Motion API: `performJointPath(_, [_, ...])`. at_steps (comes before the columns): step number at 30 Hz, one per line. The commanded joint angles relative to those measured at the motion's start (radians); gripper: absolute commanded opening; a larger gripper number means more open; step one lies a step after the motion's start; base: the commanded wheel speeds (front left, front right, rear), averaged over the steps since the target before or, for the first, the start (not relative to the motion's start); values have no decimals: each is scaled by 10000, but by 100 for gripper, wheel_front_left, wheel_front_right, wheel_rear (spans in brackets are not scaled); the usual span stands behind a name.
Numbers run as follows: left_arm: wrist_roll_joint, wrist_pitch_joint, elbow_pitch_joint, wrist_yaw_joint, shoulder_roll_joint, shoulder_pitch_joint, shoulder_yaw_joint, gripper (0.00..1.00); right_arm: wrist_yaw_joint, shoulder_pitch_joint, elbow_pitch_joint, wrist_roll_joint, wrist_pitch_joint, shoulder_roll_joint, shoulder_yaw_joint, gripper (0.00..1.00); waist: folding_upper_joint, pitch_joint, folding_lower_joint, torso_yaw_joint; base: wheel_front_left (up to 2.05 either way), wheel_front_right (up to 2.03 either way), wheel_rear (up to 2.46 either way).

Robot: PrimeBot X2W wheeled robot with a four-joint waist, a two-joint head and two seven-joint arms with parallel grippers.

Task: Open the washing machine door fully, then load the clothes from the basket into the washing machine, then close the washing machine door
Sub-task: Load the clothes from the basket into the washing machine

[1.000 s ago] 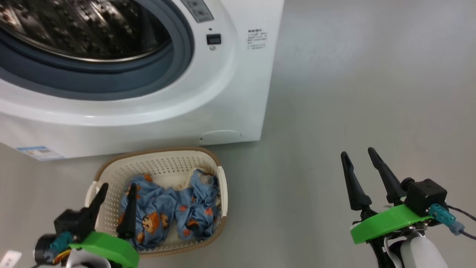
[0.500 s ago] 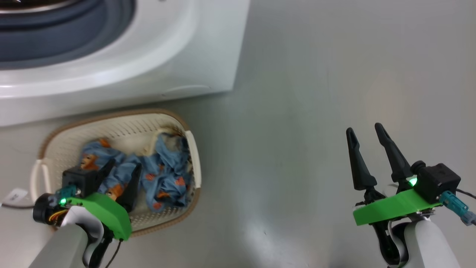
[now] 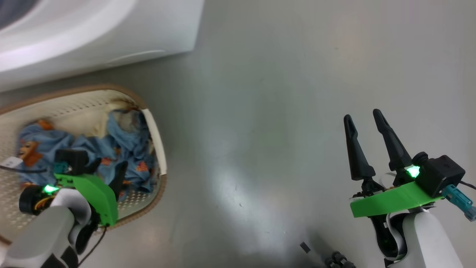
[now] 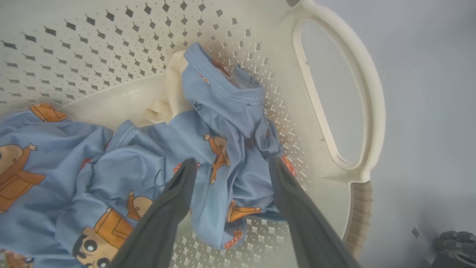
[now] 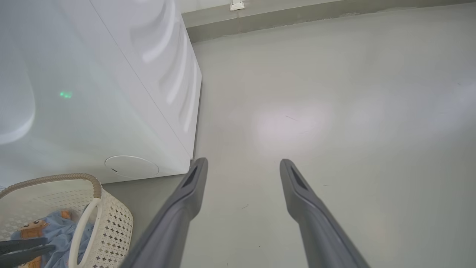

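The cream perforated basket (image 3: 153,134) stands on the floor just in front of the white washing machine (image 3: 111,33). The blue clothes (image 3: 126,149) with orange bears lie bunched inside it. My left gripper (image 3: 109,165) is down in the basket and open. In the left wrist view its fingertips (image 4: 232,162) straddle a raised fold of the clothes (image 4: 227,119) near the basket's handle (image 4: 373,111). My right gripper (image 3: 362,116) hovers open over bare floor, holding nothing, far right of the basket. The washing machine door is mostly out of view.
Grey floor spreads to the right of the washing machine (image 5: 111,93) up to a wall skirting with a white socket (image 5: 237,5). A round cap (image 5: 131,166) sits low on the machine's front. Dark parts of my base (image 3: 336,258) show at the bottom edge.
The head camera has tilted down, so the drum has left the picture. My left gripper has sunk deeper into the basket over the clothes. The right gripper has moved down and a little sideways.
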Motion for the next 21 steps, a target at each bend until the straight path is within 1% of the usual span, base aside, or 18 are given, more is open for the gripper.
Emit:
performJointPath(1, [-142, -32, 12, -24, 387, -96, 146, 100, 16, 43, -260, 136, -118, 19, 269, 100, -1, 467, 0, -452, 0, 0, 0])
performJointPath(5, [-586, 8, 480, -24, 712, -504, -524, 100, 16, -51, -396, 272, -120, 19, 466, 100, -1, 690, 0, -739, 0, 0, 0])
performJointPath(9, [-1142, 167, 878, -24, 815, -844, -1007, 100, 16, 18, -500, 367, -120, 19, 512, 100, -1, 748, 0, -910, 0, 0, 0])
performJointPath(14, [-1960, 715, 1226, -24, 789, -1147, -1462, 100, 16, 257, -646, 456, -121, 19, 436, 100, -1, 806, 0, -1088, 0, 0, 0])
performJointPath(17, [-2169, 1020, 1498, -25, 798, -1365, -1823, 100, 16, 418, -763, 488, -121, 19, 394, 100, -1, 860, 0, -1165, 0, 0, 0])
performJointPath(21, [-2542, 1427, 1818, -25, 662, -1688, -2125, 100, 16, 621, -951, 520, -121, 19, 299, 100, -1, 998, 0, -1213, 0, 0, 0])
